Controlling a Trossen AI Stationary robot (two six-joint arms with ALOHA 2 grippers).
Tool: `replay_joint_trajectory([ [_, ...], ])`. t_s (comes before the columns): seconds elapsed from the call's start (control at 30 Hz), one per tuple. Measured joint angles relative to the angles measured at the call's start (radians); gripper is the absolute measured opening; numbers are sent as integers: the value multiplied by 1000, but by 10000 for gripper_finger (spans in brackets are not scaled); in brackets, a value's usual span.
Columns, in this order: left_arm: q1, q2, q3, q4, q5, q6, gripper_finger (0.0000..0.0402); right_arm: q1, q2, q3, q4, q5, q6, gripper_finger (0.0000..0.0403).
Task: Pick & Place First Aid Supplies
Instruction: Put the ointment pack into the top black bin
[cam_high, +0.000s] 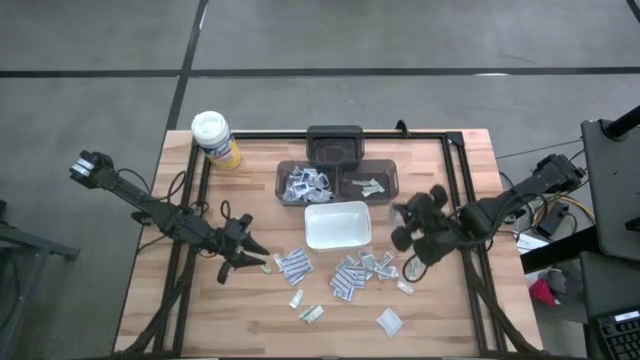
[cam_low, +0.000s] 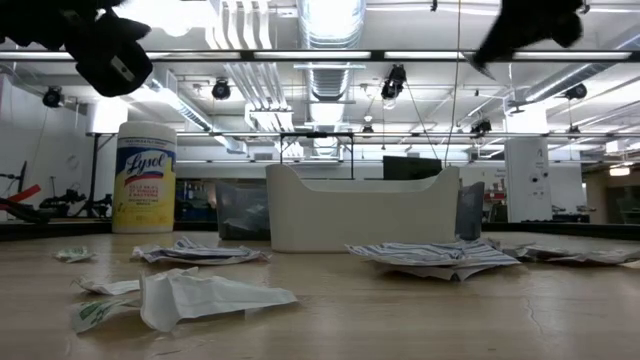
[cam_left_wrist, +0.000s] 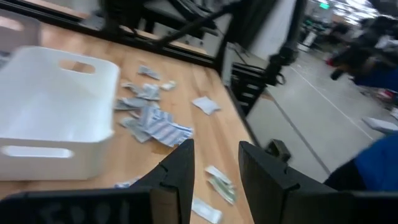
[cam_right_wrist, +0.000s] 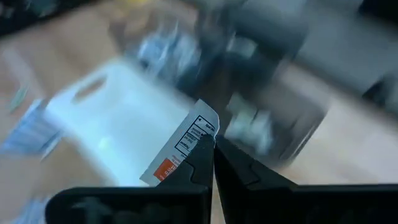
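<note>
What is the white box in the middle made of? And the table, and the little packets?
The white tray looks like smooth moulded plastic: even white walls with cut-out handles. The table looks like wood, pale planks with visible grain. The small packets seem thin paper or foil-lined paper, since they crumple and lie flat; which one, I cannot tell.

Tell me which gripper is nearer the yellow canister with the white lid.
Left. The left gripper hangs open, toward the table's front from the canister. The right gripper, shut on a packet, is across the white tray.
</note>
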Motion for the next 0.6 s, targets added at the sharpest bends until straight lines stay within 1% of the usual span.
replay_joint_trajectory([
  [0.1, 0, 0, 0, -1, -83, -2, 117, -49, -1, 45, 4, 144, -159, 8],
  [0.17, 0, 0, 0, -2, -144, -5, 117, -93, -1, 75, 8, 211, -268, 8],
  [0.27, 0, 0, 0, -4, -232, -6, 117, -179, 1, 118, 45, 233, -466, 8],
  [0.37, 0, 0, 0, -4, -311, -7, 117, -278, 1, 139, 144, 218, -699, 8],
  [0.43, 0, 0, 0, -4, -353, -7, 117, -347, 1, 144, 241, 179, -872, 8],
  [0.53, 0, 0, 0, -4, -390, -8, 117, -461, 1, 140, 423, 37, -1125, 8],
  [0.6, 0, 0, 0, -4, -401, -8, 117, -541, 1, 126, 535, -69, -1237, 8],
])
